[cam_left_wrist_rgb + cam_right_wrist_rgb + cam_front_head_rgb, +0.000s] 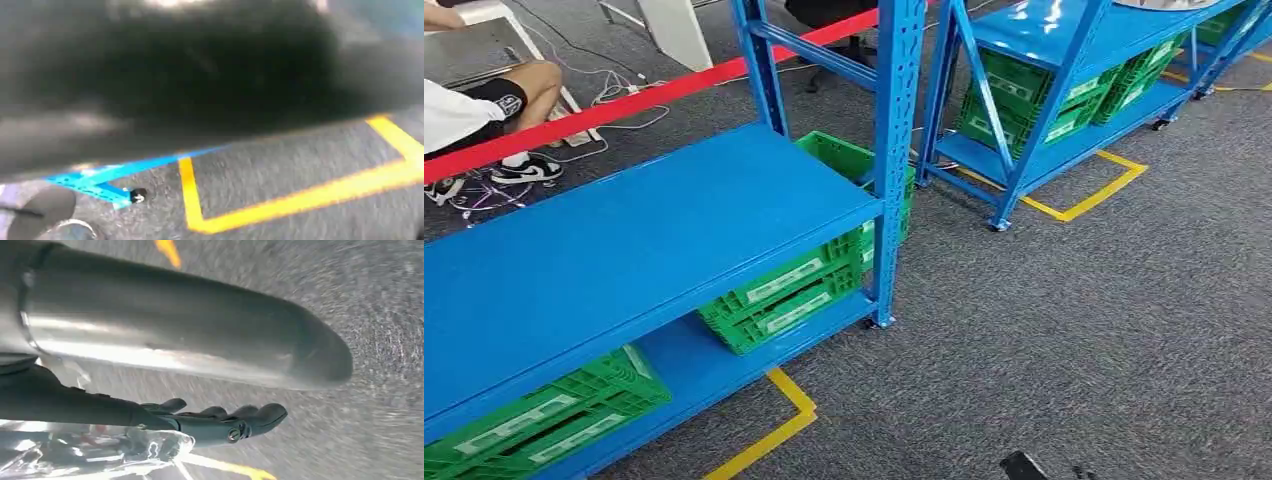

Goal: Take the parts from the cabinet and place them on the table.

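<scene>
Clear plastic (on back of right robot hand)

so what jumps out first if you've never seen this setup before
The bright blue metal shelving rack fills the left of the head view, with green slatted plastic crates on its bottom shelf and a second blue rack behind. Yellow tape lines mark the grey carpet, and a red barrier strip runs behind the near rack. In the right wrist view, the right hand is empty, with crinkly clear plastic on its back.
</scene>
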`<state>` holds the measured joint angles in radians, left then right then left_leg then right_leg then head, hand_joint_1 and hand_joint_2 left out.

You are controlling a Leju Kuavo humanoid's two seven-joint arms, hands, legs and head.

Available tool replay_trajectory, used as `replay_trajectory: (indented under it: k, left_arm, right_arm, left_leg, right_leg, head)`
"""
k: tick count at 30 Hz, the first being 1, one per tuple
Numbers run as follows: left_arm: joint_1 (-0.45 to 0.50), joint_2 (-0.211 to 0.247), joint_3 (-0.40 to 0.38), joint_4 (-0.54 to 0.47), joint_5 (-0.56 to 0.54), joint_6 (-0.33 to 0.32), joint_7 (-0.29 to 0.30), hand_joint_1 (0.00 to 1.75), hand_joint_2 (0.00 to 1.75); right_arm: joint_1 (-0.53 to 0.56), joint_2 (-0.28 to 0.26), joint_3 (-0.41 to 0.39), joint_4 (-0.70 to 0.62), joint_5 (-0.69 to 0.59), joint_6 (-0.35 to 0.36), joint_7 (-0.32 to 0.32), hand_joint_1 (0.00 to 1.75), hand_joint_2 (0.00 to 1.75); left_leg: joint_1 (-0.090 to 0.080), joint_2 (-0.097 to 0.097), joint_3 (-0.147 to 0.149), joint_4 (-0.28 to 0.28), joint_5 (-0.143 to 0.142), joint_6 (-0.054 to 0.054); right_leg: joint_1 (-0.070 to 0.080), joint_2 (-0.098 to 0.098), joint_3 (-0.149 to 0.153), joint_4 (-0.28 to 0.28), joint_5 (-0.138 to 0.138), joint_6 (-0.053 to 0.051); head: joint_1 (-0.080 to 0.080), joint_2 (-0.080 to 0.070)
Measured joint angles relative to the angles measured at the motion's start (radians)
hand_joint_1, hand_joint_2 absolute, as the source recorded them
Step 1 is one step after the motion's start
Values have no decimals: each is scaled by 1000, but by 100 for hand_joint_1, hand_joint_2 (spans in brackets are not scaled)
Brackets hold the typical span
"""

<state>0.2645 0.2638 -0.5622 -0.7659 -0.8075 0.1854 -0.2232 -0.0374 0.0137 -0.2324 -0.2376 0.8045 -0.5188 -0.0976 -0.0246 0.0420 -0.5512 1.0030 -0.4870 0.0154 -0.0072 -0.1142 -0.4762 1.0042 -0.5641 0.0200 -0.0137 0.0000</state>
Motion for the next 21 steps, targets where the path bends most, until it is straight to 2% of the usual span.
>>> replay_trajectory:
  k: [1, 2, 3, 5, 6, 7, 8, 9, 10, 11, 12, 13, 14, 15, 16, 17, 18, 19, 20, 21]
  left_arm:
    - [-14, 21, -72, 25, 3, 5, -2, 0, 0]
    - [-29, 42, -131, 44, 8, 10, -4, 0, 0]
    - [-46, 57, -180, 61, 12, 11, -5, 0, 0]
    - [-74, 80, -262, 91, 15, 15, -5, 0, 0]
    - [-80, 86, -292, 101, 16, 15, -5, 0, 0]
    - [-85, 91, -318, 109, 16, 15, -5, 0, 0]
    - [-90, 95, -339, 117, 2, 10, -3, 0, 0]
    - [-103, 100, -365, 123, -30, -6, 3, 0, 0]
    - [-126, 105, -399, 127, -53, -20, 8, 0, 0]
    - [-149, 113, -435, 138, -57, -26, 11, 0, 0]
    - [-170, 116, -472, 152, -36, -25, 11, 0, 0]
    - [-172, 119, -488, 161, -1, -14, 16, 0, 0]
    - [-165, 120, -494, 169, 53, 3, 29, 0, 0]
    - [-154, 117, -492, 173, 143, 37, 86, 0, 0]
    - [-123, 95, -474, 163, 261, 79, 177, 0, 0]
    - [-60, 50, -434, 79, 450, 157, 328, 0, 0]
    - [11, 12, -365, -37, 649, 253, 461, 0, 0]
    - [71, -42, -278, -144, 803, 330, 547, 0, 0]
    - [112, -141, -179, -222, 918, 371, 600, 0, 0]
    - [137, -207, -45, -275, 1002, 399, 638, 0, 0]
  right_arm:
    - [1, 0, -20, -5, -5, 1, -5, 0, 0]
    - [2, 0, -36, -7, -6, 1, -8, 0, 0]
    - [4, 1, -50, -8, -8, 1, -9, 0, 0]
    - [10, 1, -74, -8, -12, 1, -10, 0, 0]
    - [11, 1, -82, -8, -14, 1, -10, 0, 0]
    - [11, 1, -90, -8, -15, 1, -10, 0, 0]
    - [11, 1, -96, -9, -26, 3, -10, 0, 0]
    - [10, 1, -108, -10, -51, 14, -13, 0, 0]
    - [10, 1, -124, -10, -73, 21, -16, 0, 0]
    - [9, 10, -140, -10, -85, 20, -16, 0, 0]
    - [10, 18, -156, -10, -87, 14, -14, 0, 0]
    - [6, 25, -161, -10, -78, 6, -10, 0, 0]
    - [7, 29, -162, -11, -64, -1, 1, 0, 0]
    - [10, 37, -163, -11, -49, -12, 11, 0, 0]
    - [15, 42, -163, -12, -29, -23, 23, 0, 0]
    - [18, 43, -163, -16, -6, -30, 34, 0, 0]
    - [25, 53, -162, -18, 23, -38, 47, 0, 0]
    - [33, 54, -161, -18, 55, -47, 65, 0, 0]
    - [43, 58, -153, -18, 106, -52, 91, 0, 0]
    - [49, 60, -135, -17, 180, -57, 132, 0, 0]
  left_leg:
    - [14, -7, 12, -15, 10, 3]
    - [14, -14, 14, -19, 11, 7]
    - [15, -25, 12, -19, 10, 8]
    - [14, -52, 12, -18, 8, 11]
    - [15, -65, 13, -18, 8, 10]
    - [16, -78, 16, -17, 6, 10]
    - [18, -91, 20, -17, 3, 6]
    - [21, -107, 25, -15, 0, 1]
    - [23, -124, 27, -11, -4, -6]
    - [22, -138, 18, -8, -7, -13]
    - [22, -152, 8, 10, -11, -20]
    - [25, -160, 1, 6, -5, -25]
    - [29, -168, -3, 6, -3, -28]
    - [30, -176, -5, 6, -3, -31]
    - [30, -162, -2, 12, -13, -35]
    - [25, -100, -10, 40, -29, -38]
    - [25, -72, -38, 100, -62, -41]
    - [25, -60, -79, 179, -101, -42]
    - [26, -56, -129, 264, -136, -41]
    - [26, -55, -171, 326, -150, -38]
  right_leg:
    - [-3, 29, -11, 8, -13, 5]
    - [-3, 78, -24, 38, -30, 6]
    - [-4, 100, -58, 108, -65, 7]
    - [-6, 110, -150, 277, -125, 12]
    - [-6, 111, -179, 317, -125, 14]
    - [-7, 111, -186, 309, -98, 17]
    - [-9, 111, -173, 261, -52, 19]
    - [-13, 116, -142, 177, 8, 23]
    - [-21, 137, -105, 86, 61, 27]
    - [-28, 197, -92, 65, 43, 31]
    - [-33, 211, -74, 23, 34, 24]
    - [-27, 202, -79, 38, 35, 13]
    - [-23, 196, -79, 41, 34, 8]
    - [-21, 188, -78, 40, 34, 3]
    - [-29, 174, -74, 35, 35, -5]
    - [-26, 170, -69, 34, 33, -14]
    - [-23, 162, -64, 33, 30, -19]
    - [-23, 150, -61, 33, 26, -19]
    - [-21, 132, -58, 33, 22, -18]
    - [-18, 111, -57, 34, 19, -19]
  head:
    - [1, 0]
    - [3, 0]
    - [4, 0]
    - [4, 0]
    - [5, 0]
    - [4, 0]
    - [4, 0]
    - [4, 0]
    - [5, 0]
    - [8, 0]
    - [8, 0]
    - [7, 0]
    - [7, 0]
    - [5, 0]
    - [6, 0]
    - [-3, 0]
    - [-13, 0]
    - [-15, 0]
    - [-20, 0]
    - [-18, 0]
